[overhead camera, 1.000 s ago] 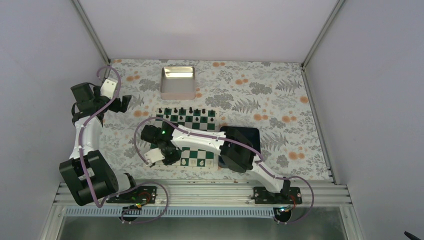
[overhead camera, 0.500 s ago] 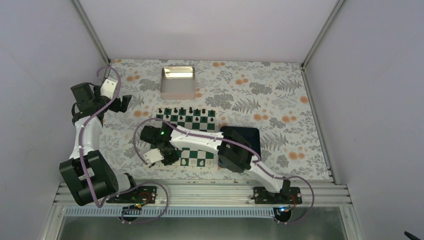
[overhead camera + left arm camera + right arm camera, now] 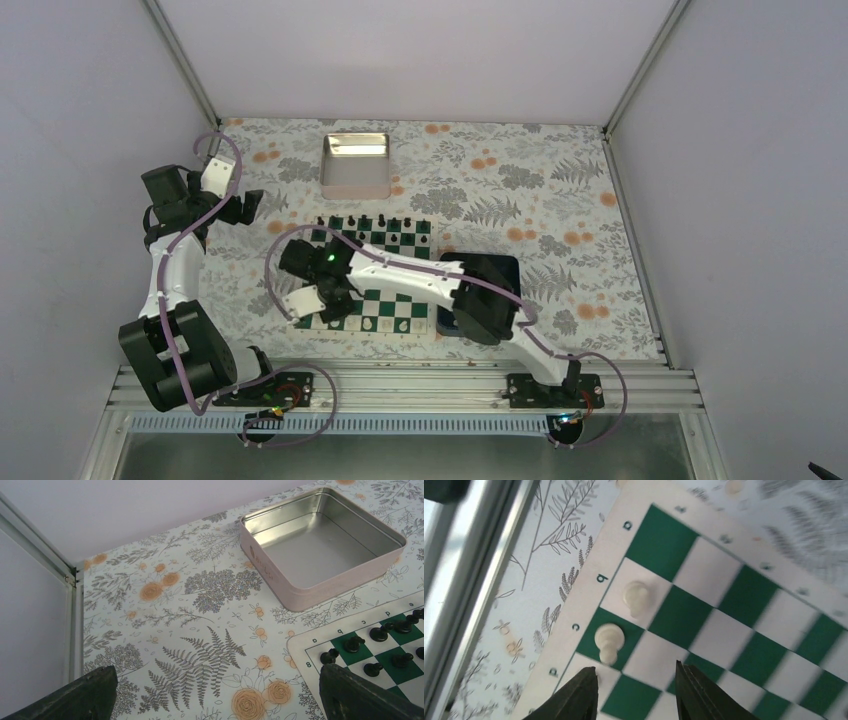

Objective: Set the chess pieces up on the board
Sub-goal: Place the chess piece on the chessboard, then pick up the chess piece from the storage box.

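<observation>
The green and white board [image 3: 395, 300] lies in the left half of the table, its near left part under my right arm. In the right wrist view, two white chess pieces stand on the board [image 3: 724, 630] in the edge row: one [image 3: 636, 599] on the white b square, one [image 3: 609, 642] on the green c square. My right gripper [image 3: 636, 675] hovers open and empty just past the c piece; it also shows in the top view [image 3: 328, 308]. My left gripper [image 3: 216, 680] is open and empty over the tablecloth left of the board's far corner [image 3: 320, 640]; it also shows in the top view [image 3: 250, 203].
Small black pieces [image 3: 365, 222] stand along the board's far rows and show in the left wrist view [image 3: 355, 642]. An empty metal tin [image 3: 355, 165] sits behind the board. A dark blue tray [image 3: 495, 270] lies right of the board, partly under my right arm.
My right wrist has shifted a little away from the near edge over the board's left side. The left arm has not moved.
</observation>
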Motion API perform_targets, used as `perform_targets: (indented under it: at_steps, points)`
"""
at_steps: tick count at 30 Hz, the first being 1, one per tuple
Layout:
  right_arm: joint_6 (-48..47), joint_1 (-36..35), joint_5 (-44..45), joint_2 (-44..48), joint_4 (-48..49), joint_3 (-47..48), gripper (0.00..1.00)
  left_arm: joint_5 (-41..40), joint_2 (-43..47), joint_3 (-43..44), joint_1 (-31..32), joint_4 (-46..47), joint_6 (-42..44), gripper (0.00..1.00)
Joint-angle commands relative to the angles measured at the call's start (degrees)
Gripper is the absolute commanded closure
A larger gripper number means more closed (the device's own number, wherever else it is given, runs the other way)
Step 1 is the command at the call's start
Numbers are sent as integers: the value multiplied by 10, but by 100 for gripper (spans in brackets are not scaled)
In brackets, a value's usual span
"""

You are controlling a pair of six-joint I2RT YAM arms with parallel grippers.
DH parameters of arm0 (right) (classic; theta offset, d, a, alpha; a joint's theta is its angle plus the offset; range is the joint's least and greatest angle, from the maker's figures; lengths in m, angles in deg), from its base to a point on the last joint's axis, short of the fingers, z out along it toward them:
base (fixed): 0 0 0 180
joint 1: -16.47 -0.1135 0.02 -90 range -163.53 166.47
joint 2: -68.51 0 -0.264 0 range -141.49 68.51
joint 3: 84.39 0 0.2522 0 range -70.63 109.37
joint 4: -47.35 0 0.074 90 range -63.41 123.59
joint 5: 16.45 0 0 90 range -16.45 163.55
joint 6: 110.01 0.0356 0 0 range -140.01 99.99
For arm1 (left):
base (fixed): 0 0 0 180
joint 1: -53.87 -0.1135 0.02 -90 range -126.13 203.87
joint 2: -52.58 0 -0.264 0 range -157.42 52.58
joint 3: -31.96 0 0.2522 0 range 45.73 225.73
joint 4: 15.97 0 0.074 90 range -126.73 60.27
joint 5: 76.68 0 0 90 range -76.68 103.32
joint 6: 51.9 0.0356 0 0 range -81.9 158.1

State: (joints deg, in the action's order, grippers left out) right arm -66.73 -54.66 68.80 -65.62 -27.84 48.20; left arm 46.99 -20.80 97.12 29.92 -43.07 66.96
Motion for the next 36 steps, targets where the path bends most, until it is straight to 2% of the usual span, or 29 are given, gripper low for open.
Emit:
perform_targets:
  at_steps: [1, 4, 8, 14, 18, 25, 36]
  points:
    - [18, 12, 20, 100, -20, 12, 58, 14, 10, -4, 1, 10, -4, 0]
    - [30, 35, 26, 155, -46, -6, 58, 13, 11, -5, 1, 9, -4, 0]
    - [47, 95, 49, 230, -41, -82, 57, 10, 10, -6, 1, 11, -5, 0]
    - [51, 240, 39, 325, -1, -255, 57, 7, 10, -4, 1, 12, -6, 0]
    - [51, 296, 27, 361, 32, -352, 57, 4, 7, -3, 1, 14, -7, 0]
    - [56, 336, 23, 377, 65, -442, 58, 0, 7, -1, 1, 10, -8, 0]
    - [52, 349, -46, 361, 63, -480, 60, -5, 7, -1, 1, 8, -8, 0]
